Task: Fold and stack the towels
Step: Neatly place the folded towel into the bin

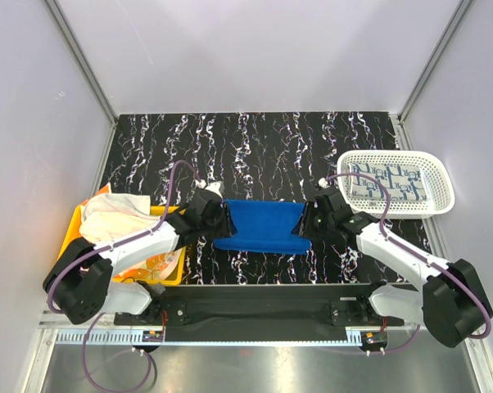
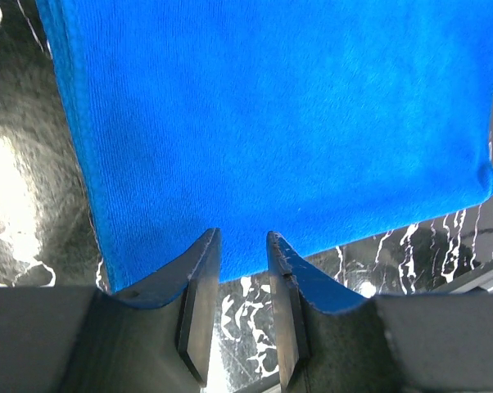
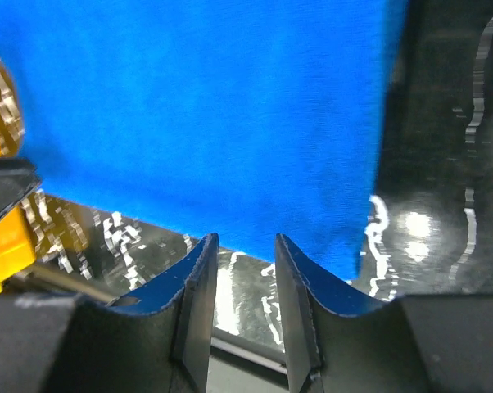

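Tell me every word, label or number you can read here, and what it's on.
No text can be read anywhere.
The blue marks on the patterned towel in the basket are too small to tell whether they are letters or just pattern.
The blue towel is plain.

Black marble-look tabletop w/ white veins & glare spots; plain pale walls behind & both sides of it, alu posts at its far corners.

White-shelled arms with black joints, purple cables (looped), dark wedge-shaped pincer fingers
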Motion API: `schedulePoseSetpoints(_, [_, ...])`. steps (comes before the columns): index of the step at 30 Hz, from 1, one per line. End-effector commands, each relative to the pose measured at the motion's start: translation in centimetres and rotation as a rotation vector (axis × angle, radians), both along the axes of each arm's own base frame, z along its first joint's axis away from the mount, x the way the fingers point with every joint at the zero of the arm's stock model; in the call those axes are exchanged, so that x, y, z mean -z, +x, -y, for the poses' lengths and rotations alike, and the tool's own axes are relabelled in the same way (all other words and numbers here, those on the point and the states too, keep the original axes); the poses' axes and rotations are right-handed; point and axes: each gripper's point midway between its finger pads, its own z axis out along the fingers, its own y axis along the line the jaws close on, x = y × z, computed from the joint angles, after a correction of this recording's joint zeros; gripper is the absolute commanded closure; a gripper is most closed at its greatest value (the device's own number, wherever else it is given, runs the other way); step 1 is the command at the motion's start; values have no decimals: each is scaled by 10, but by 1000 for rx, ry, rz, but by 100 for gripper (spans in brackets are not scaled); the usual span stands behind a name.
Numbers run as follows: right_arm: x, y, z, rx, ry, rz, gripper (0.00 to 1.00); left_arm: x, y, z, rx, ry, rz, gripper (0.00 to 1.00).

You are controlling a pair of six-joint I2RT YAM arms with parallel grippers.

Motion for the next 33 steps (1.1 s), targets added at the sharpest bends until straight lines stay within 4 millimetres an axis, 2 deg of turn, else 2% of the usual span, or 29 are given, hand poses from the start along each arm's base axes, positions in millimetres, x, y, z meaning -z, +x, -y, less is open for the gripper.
schedulePoseSetpoints(1, [-1,5,11,56,-59,19,59,-9,3,4,-13,-29,39,66])
schedulePoseSetpoints(3, [-6,13,19,94,-107,33,55,-10,3,8,2,-31,42,66])
schedulePoseSetpoints(5, [1,21,37,146,-220,34,51,-10,5,12,15,-13,45,66])
schedulePoseSetpoints(6, [-5,30,39,159,-243,50,46,-8,5,11,15,-2,39,66])
schedulePoseSetpoints(7, [1,34,44,171,-289,37,43,-5,5,10,13,13,35,66])
schedulePoseSetpoints(9, [0,42,45,172,-314,44,37,3,4,7,6,34,21,66])
schedulePoseSetpoints(10, [7,45,42,161,-314,33,32,5,5,5,-4,40,19,66])
schedulePoseSetpoints(12, [9,53,37,150,-311,41,28,14,1,3,-8,56,0,67])
schedulePoseSetpoints(15, [28,55,40,155,-365,1,25,24,-1,-1,-28,76,-16,67])
schedulePoseSetpoints(21, [33,65,28,143,-324,15,28,22,-2,1,-23,70,-5,67])
schedulePoseSetpoints(23, [41,66,25,139,-319,-7,29,22,-2,0,-23,70,-5,67])
schedulePoseSetpoints(29, [60,61,18,132,-290,-53,42,17,-4,-2,-41,64,7,67])
schedulePoseSetpoints(33, [65,59,16,116,-297,-62,54,-4,0,-6,-81,39,49,66])
